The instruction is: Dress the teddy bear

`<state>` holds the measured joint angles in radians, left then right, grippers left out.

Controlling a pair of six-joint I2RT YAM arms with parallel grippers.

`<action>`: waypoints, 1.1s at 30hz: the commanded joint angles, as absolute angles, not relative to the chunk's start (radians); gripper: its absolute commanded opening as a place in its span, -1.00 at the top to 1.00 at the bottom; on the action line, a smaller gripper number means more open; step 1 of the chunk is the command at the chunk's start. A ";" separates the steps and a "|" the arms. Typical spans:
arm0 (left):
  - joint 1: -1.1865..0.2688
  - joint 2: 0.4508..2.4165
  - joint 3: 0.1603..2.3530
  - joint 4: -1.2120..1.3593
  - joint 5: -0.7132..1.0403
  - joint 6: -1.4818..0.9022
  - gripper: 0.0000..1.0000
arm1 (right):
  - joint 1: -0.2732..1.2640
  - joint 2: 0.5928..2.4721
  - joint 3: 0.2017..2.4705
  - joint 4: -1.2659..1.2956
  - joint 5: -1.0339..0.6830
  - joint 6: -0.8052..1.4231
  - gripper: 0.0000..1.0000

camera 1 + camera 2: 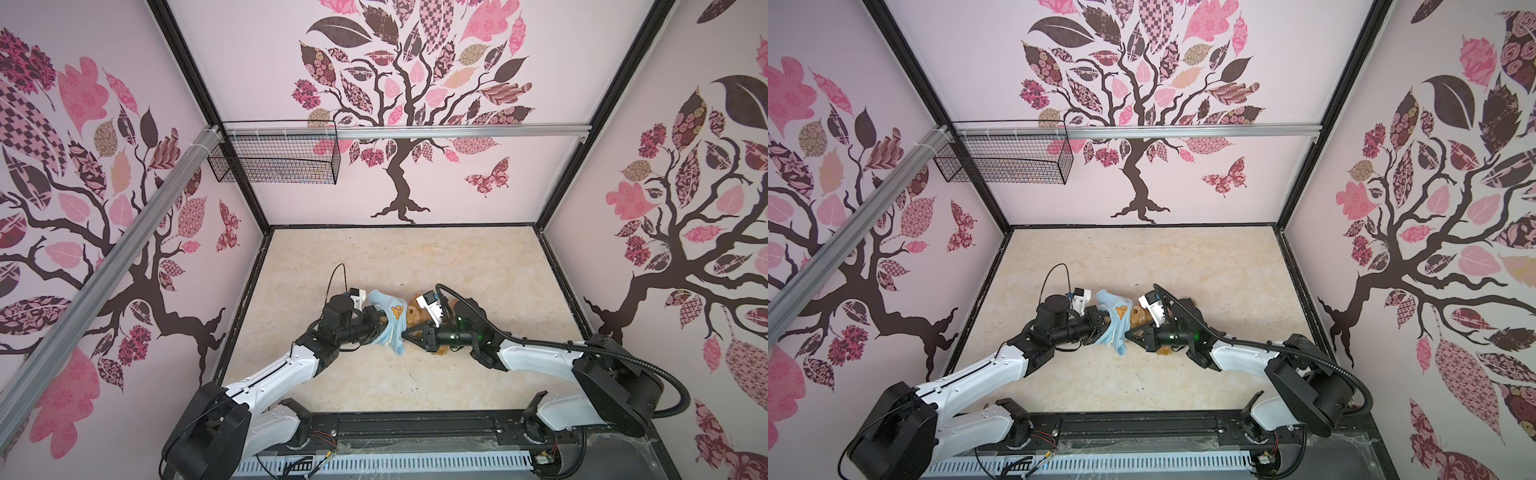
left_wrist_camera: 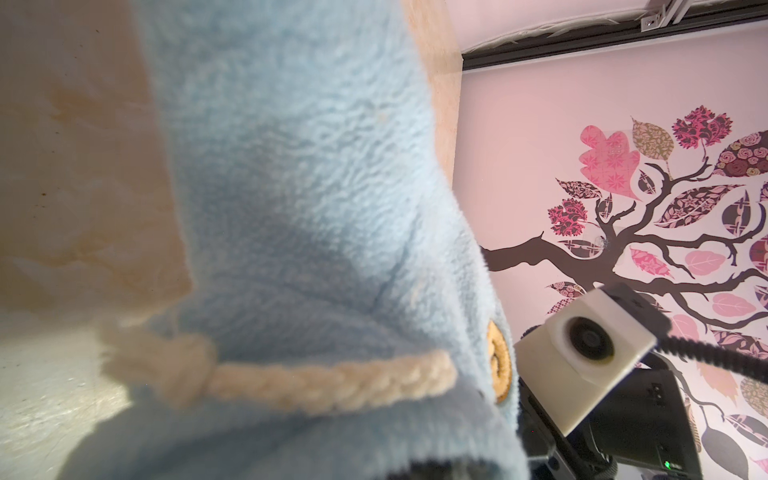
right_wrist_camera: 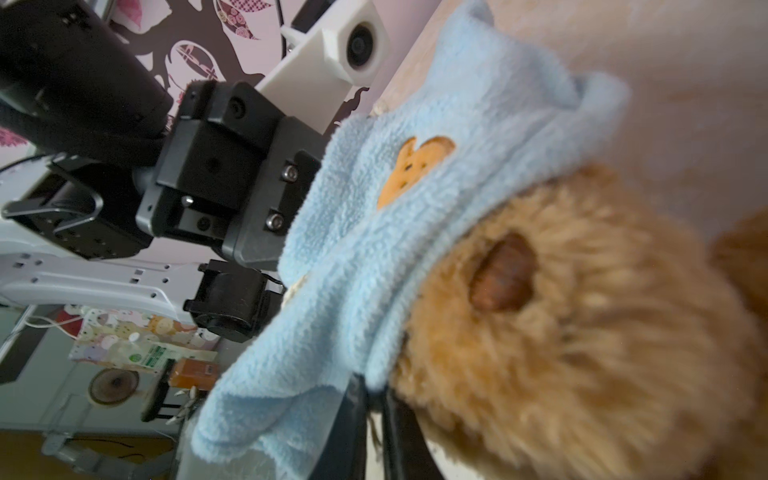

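A black wire basket (image 1: 274,158) hangs on the aluminium rail (image 1: 457,132) at the back-left corner; a light blue hoodie (image 1: 390,331) is bunched near the middle of the table (image 1: 415,257); tree decals (image 1: 400,183) cover the walls (image 1: 552,174).

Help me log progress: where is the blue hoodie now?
In both top views the blue hoodie sits centrally, partly draped over the teddy bear, which lies just to its right.
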<state>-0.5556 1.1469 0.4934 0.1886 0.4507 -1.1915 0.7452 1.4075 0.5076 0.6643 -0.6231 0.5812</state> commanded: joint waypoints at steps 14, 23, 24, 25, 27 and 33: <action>-0.455 1.060 0.546 0.048 0.570 -0.955 1.00 | 0.557 1.191 0.305 0.283 -0.281 0.662 1.00; -0.467 1.102 0.585 0.011 0.609 -0.696 1.00 | 0.503 1.257 0.356 0.430 -0.504 0.607 1.00; -0.478 1.104 0.594 -0.004 0.593 -0.646 1.00 | 0.503 1.262 0.380 0.415 -0.554 0.569 1.00; -0.496 1.106 0.606 -0.023 0.568 -0.574 1.00 | 0.503 1.262 0.403 0.387 -0.603 0.524 0.99; -0.535 1.110 0.628 -0.053 0.515 -0.464 1.00 | 0.502 1.245 0.439 0.326 -0.672 0.457 0.84; -0.592 1.132 0.665 -0.069 0.450 -0.215 1.00 | 0.494 1.107 0.531 0.108 -0.707 0.384 0.48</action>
